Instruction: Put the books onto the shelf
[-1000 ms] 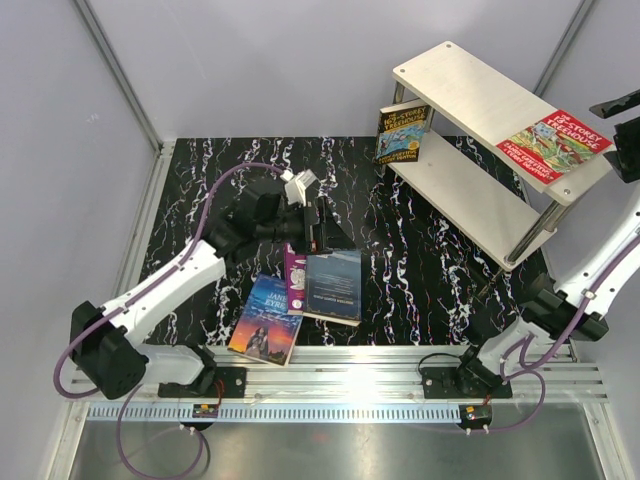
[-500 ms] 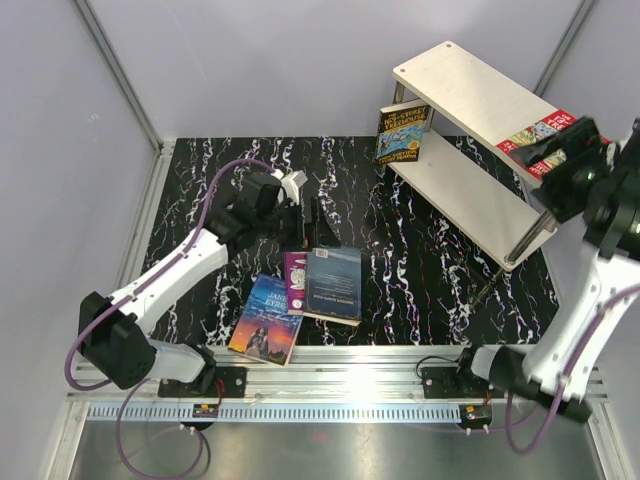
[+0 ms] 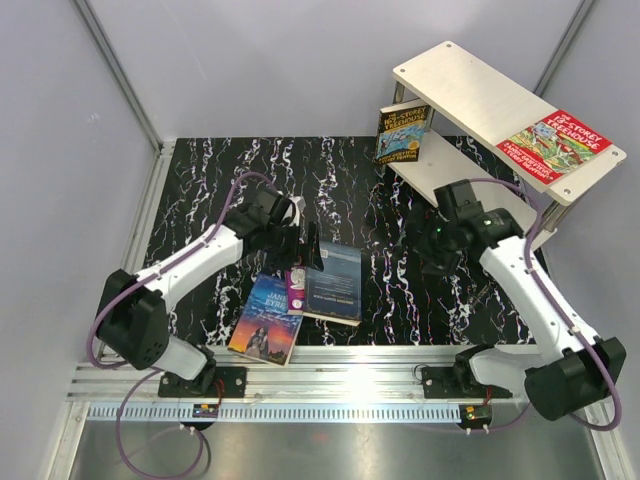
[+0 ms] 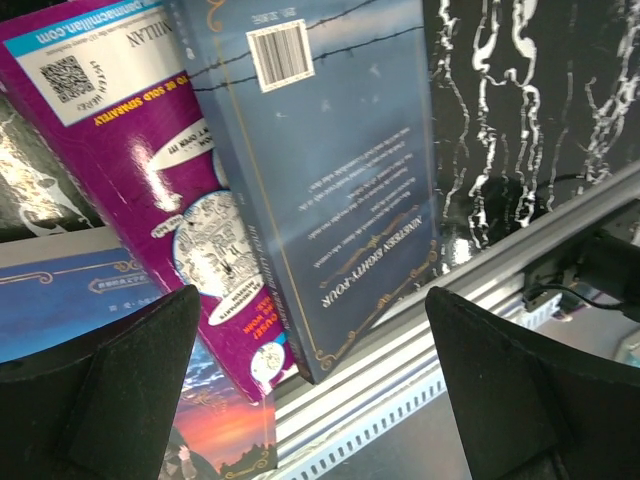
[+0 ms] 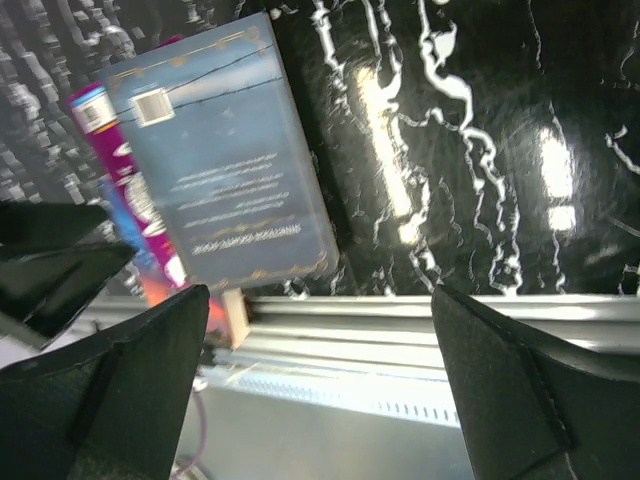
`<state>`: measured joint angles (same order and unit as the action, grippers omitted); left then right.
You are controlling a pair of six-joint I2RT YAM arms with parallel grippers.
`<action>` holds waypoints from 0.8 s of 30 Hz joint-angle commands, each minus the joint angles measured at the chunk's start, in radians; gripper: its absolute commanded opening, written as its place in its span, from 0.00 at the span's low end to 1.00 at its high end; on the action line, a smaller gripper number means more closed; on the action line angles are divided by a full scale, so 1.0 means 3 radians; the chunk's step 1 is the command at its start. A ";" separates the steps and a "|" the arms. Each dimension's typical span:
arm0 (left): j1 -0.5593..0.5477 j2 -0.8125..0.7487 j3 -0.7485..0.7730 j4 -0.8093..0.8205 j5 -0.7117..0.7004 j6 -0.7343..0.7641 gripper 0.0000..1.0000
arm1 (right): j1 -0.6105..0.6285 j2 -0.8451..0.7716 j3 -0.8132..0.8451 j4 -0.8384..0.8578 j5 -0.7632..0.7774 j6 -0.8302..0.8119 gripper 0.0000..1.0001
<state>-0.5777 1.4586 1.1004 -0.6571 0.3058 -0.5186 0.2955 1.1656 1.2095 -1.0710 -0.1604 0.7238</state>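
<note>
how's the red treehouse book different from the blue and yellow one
The red Treehouse book lies flat, cover up; the blue-yellow Treehouse book stands upright. The red one rests on the top board of the shelf, at its right end; the blue-yellow one sits lower, at the shelf's left end beside a post. One cover is mostly red, the other blue with yellow. Both are thin paperbacks with Treehouse titles.

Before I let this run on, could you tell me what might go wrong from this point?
The grey-blue book overlaps the purple book, which overlaps Jane Eyre, so lifting one may drag the others. Both the open left gripper and open right gripper are aimed at that pile and could clash. The blue-yellow Treehouse book stands upright on the shelf's lower board and might topple if bumped.
</note>
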 commanded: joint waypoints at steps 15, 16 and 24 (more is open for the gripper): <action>0.0019 0.0588 -0.0038 0.0339 -0.0165 0.0220 0.99 | 0.0212 0.0869 -0.1946 0.3277 -0.0682 0.0589 1.00; 0.0014 0.0614 -0.0032 0.0349 -0.0145 0.0230 0.99 | 0.0212 0.0946 -0.1940 0.3344 -0.0703 0.0604 1.00; 0.0013 0.0783 -0.0119 0.0482 0.0039 0.0174 0.99 | 0.0416 0.1749 -0.1787 0.3984 -0.0815 0.0824 1.00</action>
<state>-0.5732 1.6505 1.0988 -0.5129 0.2771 -0.4671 0.3855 1.5860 0.6708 0.0349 -0.4492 0.9665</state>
